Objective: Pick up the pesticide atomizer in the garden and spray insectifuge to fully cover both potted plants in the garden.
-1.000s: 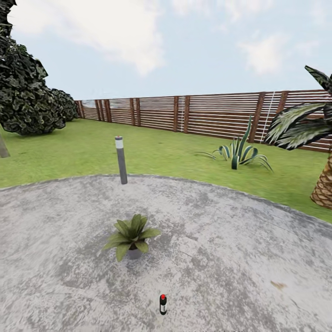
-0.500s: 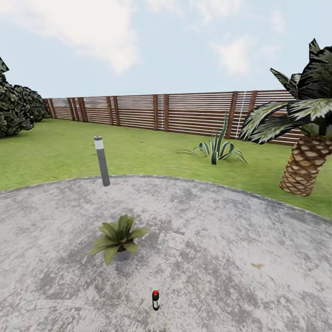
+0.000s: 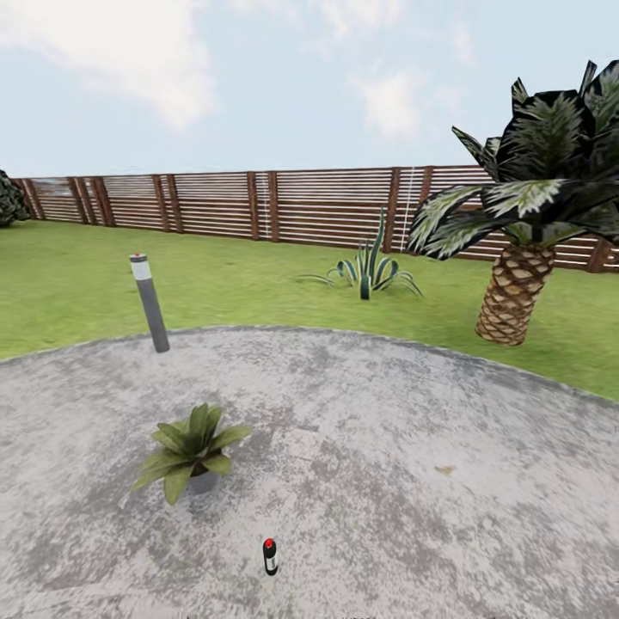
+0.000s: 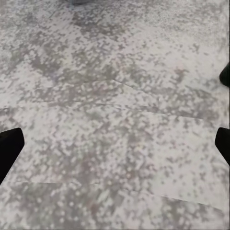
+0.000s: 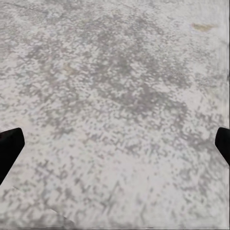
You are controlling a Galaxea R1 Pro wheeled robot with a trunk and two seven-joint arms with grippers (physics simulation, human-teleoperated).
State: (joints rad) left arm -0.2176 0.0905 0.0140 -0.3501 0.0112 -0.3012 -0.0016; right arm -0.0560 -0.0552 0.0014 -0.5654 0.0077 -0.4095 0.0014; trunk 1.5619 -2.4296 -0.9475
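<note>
Pesticide atomizer (image 3: 270, 556) stands upright on the paved patio (image 3: 447, 516), low in my head view and a little left of centre, with a red cap on its dark body. One potted plant (image 3: 191, 450) sits near it, farther out and to the left; I can't spot the second one from here. Over the last second the whole picture has slid leftward: the bollard lamp (image 3: 150, 303), the agave (image 3: 368, 272) and the fence (image 3: 284, 205) have all shifted left and the palm (image 3: 524, 232) has swung fully into view. That is my camera turning right, not the things moving. I judge I'm still lining up the approach, with the bottle untouched and no spraying begun.

Both arms hang low, wrist cameras looking down on bare mottled paving. The left claw (image 4: 115, 143) is spread wide, dark fingertips at the picture's edges, nothing between them. The right claw (image 5: 115, 146) is likewise spread and empty.
</note>
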